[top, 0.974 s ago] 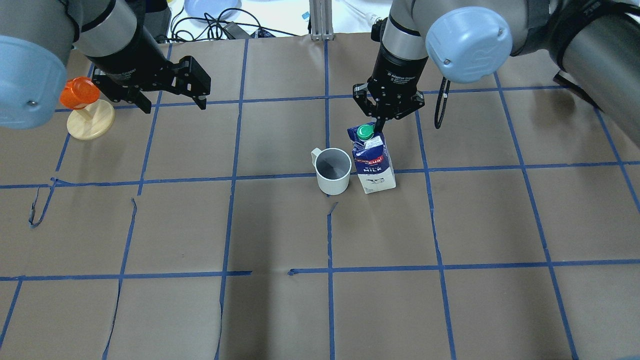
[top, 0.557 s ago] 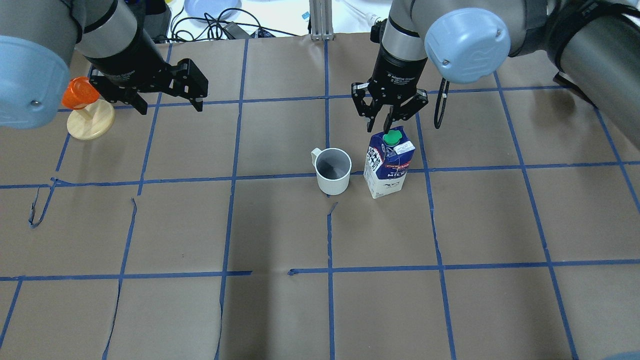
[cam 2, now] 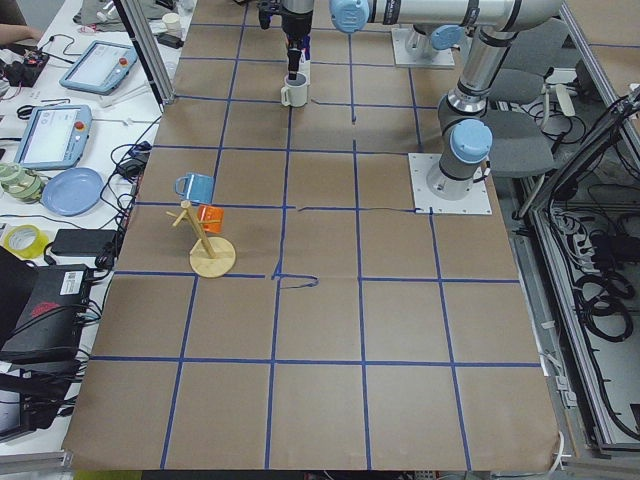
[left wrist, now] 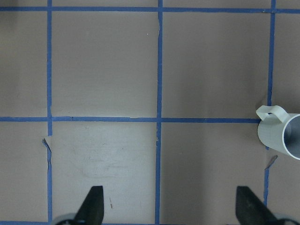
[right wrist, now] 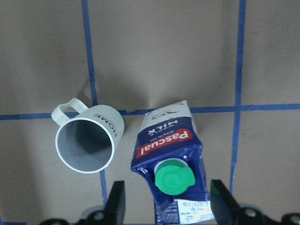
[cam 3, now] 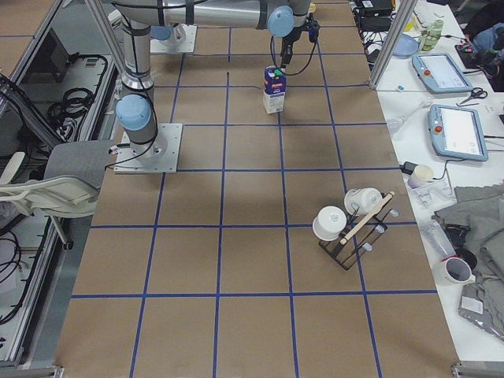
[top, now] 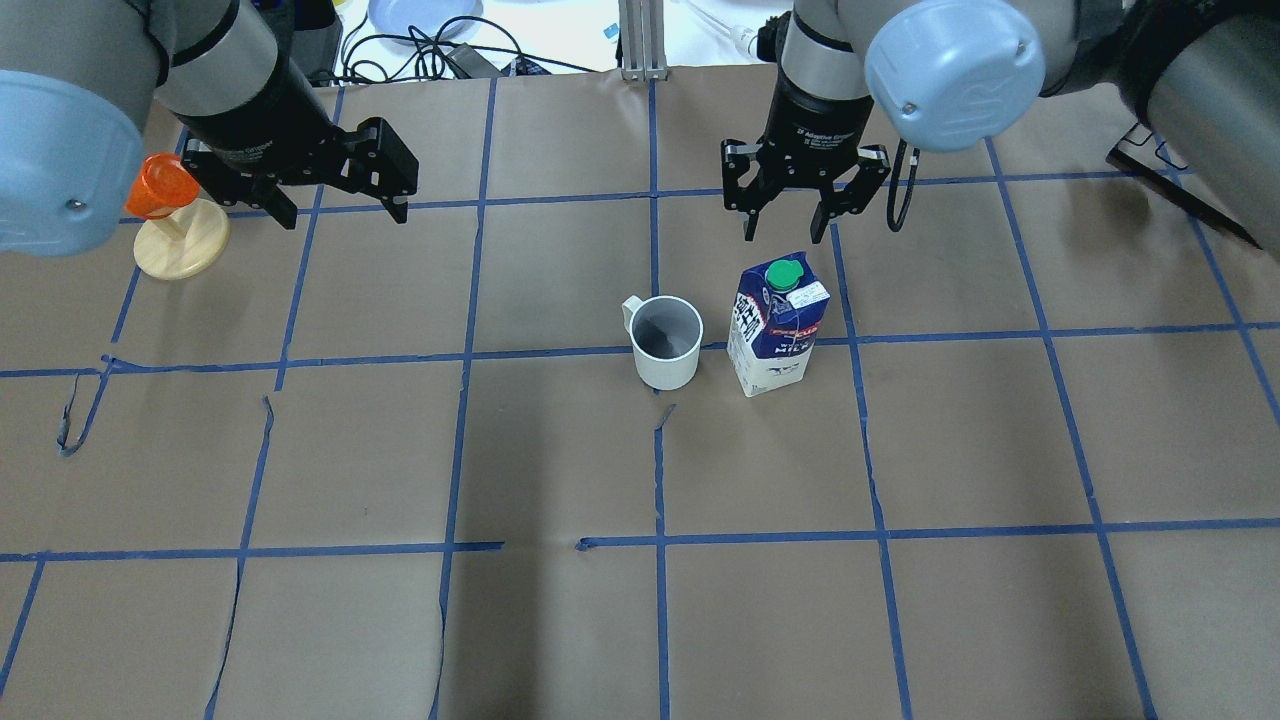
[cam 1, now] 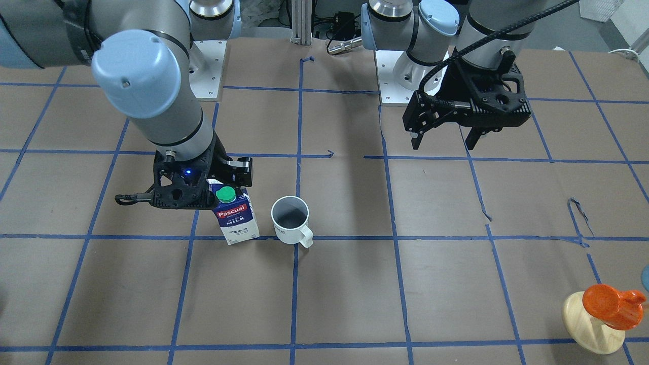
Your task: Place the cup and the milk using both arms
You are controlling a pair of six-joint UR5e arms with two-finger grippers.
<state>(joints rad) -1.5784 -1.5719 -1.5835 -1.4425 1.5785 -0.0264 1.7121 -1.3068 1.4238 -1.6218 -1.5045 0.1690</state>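
The small dark-blue and white gable-top milk carton (top: 778,325), green-capped, is standing upright on the brown paper-covered worktop (top: 560,450). The white ceramic mug (top: 666,343) with the dark grey inside is standing upright just beside the carton on the side toward the left arm, apart from it, with its handle pointing away from the carton. The right tool (top: 783,232) is hovering above the carton, clear of its top, fingers spread wide and gripping nothing, while the left tool (top: 345,215) is hanging well apart from the carton, beyond the mug, likewise wide apart and empty.
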